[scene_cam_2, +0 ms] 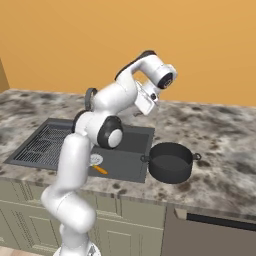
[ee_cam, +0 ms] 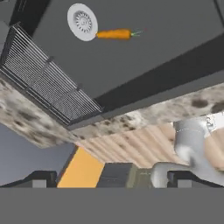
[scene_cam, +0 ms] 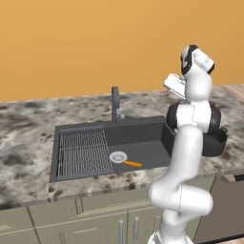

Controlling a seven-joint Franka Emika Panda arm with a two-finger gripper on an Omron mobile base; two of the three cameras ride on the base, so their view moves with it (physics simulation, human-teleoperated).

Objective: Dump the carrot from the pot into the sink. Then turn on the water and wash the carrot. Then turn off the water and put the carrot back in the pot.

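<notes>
Carrot [ee_cam: 113, 33]: lies in the sink [scene_cam: 143, 138] touching the drain [ee_cam: 82, 22], dumped for washing.
Pot [scene_cam_2: 170, 161]: upright beside sink.
My tool: spread, empty.

You are looking at a kitchen: a mottled grey stone counter [scene_cam: 28, 128] runs along an orange wall [scene_cam: 71, 43], with pale green cabinet doors [scene_cam: 100, 224] and metal pulls beneath it. Set into the counter is a dark rectangular sink [scene_cam: 138, 136] with a wire grid rack [scene_cam: 83, 152] in one half, a round silver drain [scene_cam: 118, 156] and a dark faucet [scene_cam: 115, 102] behind. A dark cooking pot [scene_cam_2: 171, 161] stands on the counter just beside the sink, and a carrot [scene_cam: 132, 164] lies in the basin by the drain.
</notes>
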